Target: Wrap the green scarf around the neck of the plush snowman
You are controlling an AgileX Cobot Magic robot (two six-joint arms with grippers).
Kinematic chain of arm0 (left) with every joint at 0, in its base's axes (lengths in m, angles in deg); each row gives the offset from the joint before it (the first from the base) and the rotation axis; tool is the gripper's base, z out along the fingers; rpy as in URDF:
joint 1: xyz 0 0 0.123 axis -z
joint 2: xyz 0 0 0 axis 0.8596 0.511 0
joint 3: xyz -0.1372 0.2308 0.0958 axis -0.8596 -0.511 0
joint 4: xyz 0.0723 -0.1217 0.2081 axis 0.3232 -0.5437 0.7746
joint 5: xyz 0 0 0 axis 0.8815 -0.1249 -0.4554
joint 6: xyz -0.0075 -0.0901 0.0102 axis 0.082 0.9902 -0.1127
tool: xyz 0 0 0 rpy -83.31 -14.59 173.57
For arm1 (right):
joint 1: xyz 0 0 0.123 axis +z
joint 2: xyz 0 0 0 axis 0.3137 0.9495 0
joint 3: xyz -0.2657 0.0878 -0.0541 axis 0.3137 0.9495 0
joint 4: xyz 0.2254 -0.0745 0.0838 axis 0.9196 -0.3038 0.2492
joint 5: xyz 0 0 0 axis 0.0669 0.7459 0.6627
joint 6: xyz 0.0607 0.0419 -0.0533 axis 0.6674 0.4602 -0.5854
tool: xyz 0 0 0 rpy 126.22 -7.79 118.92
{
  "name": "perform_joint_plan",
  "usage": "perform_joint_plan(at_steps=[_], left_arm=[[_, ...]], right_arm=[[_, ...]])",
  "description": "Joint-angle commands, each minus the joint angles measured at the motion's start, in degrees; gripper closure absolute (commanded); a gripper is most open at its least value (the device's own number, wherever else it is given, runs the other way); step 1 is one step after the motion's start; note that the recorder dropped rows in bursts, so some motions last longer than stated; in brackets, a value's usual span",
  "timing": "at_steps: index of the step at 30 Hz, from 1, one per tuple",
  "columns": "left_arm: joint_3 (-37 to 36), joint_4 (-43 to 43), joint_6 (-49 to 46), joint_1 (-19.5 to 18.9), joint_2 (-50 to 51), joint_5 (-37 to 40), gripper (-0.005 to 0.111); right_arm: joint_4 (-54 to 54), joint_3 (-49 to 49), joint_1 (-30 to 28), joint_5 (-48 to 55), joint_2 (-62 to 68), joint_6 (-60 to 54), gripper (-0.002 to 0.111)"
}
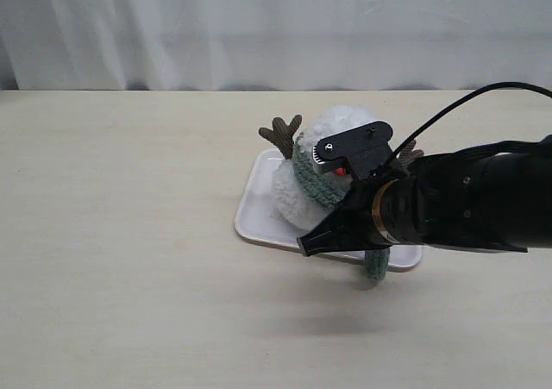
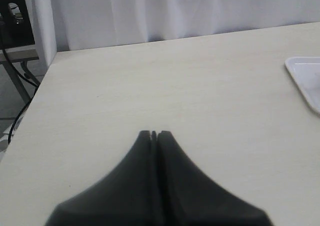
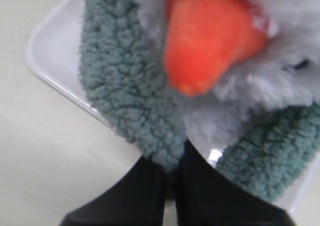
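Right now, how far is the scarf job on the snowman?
Done: the scarf sits on the snowman, under its head. In hand: the right gripper pinches one strand. Left: the other end hangs over the tray edge, ends not crossed yet.

1. The plush snowman [image 1: 291, 195] is fluffy white and sits right on the white tray [image 1: 254, 212]. One brown twig arm [image 1: 280, 133] sticks up toward the tray's far edge, and the orange-red nose [image 3: 207, 40] is a fat blurry cone.
2. The green scarf [image 1: 310, 180] is fuzzy sage fleece, banded across the snowman just below the nose. One end dangles past the tray's near edge.
3. The snowman's neck is buried under the scarf, so I can't make out the crease.
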Motion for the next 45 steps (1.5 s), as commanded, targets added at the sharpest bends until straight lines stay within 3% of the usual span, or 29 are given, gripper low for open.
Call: perform_joint_plan(at_steps=[1,28,34,39,45], left_arm=[[-0.18,-0.04,0.05,-0.07,-0.1,-0.64,0.107],[-0.18,-0.04,0.05,-0.07,-0.1,-0.64,0.107],[-0.18,-0.04,0.05,-0.07,-0.1,-0.64,0.107],[-0.18,-0.04,0.05,-0.07,-0.1,-0.64,0.107],[-0.18,-0.04,0.05,-0.07,-0.1,-0.64,0.107]], right_arm=[[0.15,1.24,-0.04,2.98,0.02,-0.92,0.104],[0.24,1.82,-0.04,0.18,4.33,-1.55,0.103],[4.68,1.82,-0.04,-1.14,1.45,-3.86,0.081],[16.5,1.82,-0.04,1.93,-1.38,-12.82,0.06],[29.8,1.82,-0.04,11.8,-4.63,-26.06,0.053]])
